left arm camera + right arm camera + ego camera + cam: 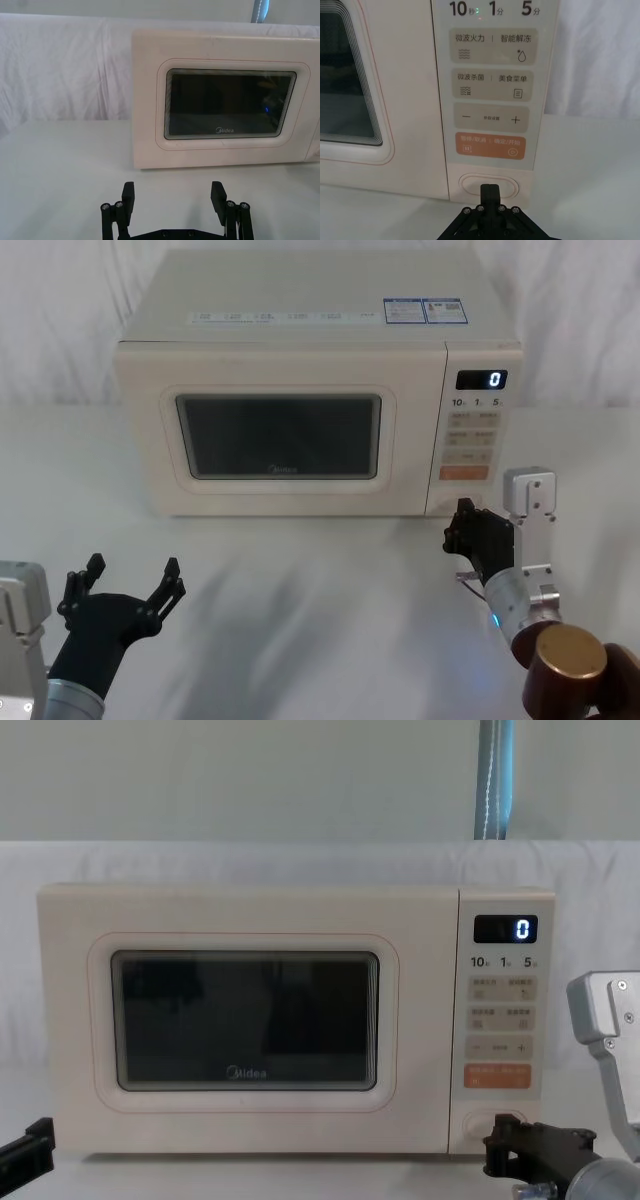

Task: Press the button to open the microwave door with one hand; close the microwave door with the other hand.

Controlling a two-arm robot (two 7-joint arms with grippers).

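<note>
right wrist view — right gripper (490, 188) fingers pressed together at smooth oval button (490, 183) | left gripper (130, 575) fingers spread

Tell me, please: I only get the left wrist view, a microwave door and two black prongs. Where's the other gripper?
Observer: The right gripper is at the microwave's lower right corner, in front of the button.
Operator: Is it open like my prongs?
Observer: No. The right wrist view shows its fingers shut together, tips pointing at the button. I cannot tell whether they touch it.
Operator: And what's above that button?
Observer: A keypad panel with an orange key just above the button, and a display at the top reading 0.
</note>
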